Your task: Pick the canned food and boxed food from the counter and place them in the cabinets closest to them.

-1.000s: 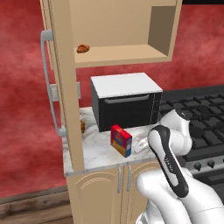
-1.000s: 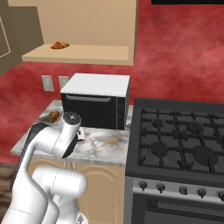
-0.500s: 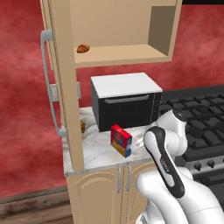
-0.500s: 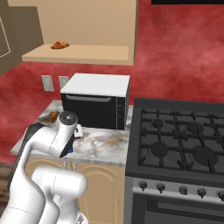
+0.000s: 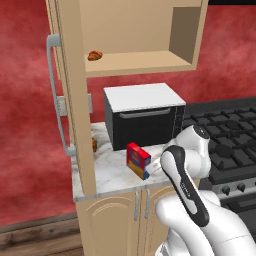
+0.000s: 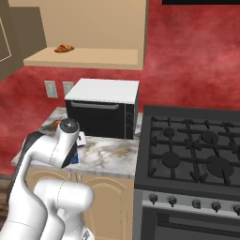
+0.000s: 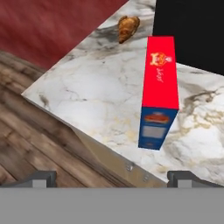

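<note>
The boxed food (image 7: 159, 87), a red carton with blue and yellow print, stands upright on the marble counter (image 7: 92, 92) in front of the black microwave (image 5: 145, 120). In the left base view the boxed food (image 5: 138, 160) sits near the counter's front edge, just left of my arm's bent elbow (image 5: 186, 165). In the hand view my gripper (image 7: 113, 178) is open, above and in front of the carton, with nothing between its fingertips (image 7: 41, 177). The open cabinet (image 5: 135, 65) hangs right above. The canned food is out of view.
A croissant (image 7: 127, 27) lies on the counter by the wall, and another croissant (image 5: 95, 55) lies on the cabinet shelf. The open cabinet door (image 5: 75, 100) with its grey bar handle (image 5: 54, 95) juts out at the left. The black gas stove (image 6: 197, 150) lies to the right.
My arm has shifted slightly left and down toward the red carton. The carton and the croissants have not moved, and the gripper has stayed open.
</note>
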You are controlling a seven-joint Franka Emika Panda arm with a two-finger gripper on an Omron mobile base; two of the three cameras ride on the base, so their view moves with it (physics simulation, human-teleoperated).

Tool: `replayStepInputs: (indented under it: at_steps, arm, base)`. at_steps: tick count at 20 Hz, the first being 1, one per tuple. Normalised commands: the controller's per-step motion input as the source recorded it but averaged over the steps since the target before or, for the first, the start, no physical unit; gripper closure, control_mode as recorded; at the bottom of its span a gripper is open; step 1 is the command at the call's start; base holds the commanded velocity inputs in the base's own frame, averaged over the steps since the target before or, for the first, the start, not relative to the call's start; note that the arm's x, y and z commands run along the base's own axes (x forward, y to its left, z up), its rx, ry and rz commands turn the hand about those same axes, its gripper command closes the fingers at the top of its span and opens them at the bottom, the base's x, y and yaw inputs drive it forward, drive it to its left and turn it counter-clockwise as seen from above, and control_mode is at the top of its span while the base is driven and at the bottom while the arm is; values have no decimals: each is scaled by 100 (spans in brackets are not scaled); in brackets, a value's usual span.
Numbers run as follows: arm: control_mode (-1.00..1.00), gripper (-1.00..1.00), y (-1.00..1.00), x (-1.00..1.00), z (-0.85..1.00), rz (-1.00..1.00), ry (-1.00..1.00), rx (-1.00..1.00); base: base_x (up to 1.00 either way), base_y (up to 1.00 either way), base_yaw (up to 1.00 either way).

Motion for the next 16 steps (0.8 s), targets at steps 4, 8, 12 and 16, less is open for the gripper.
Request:
replayStepInputs:
  at_steps: [4,8,12,16]
  arm:
    - [-100,-100,8,4,-43,0,-9,0]
    - [-100,-100,0,12,-33,-1,-13,0]
    - [-100,-100,0,11,-32,0,-11,0]
    - [-100,-100,1,4,-41,0,-5,0]
  base:
    - [0,0,0]
    - [0,0,0]
    - [0,0,0]
    - [0,0,0]
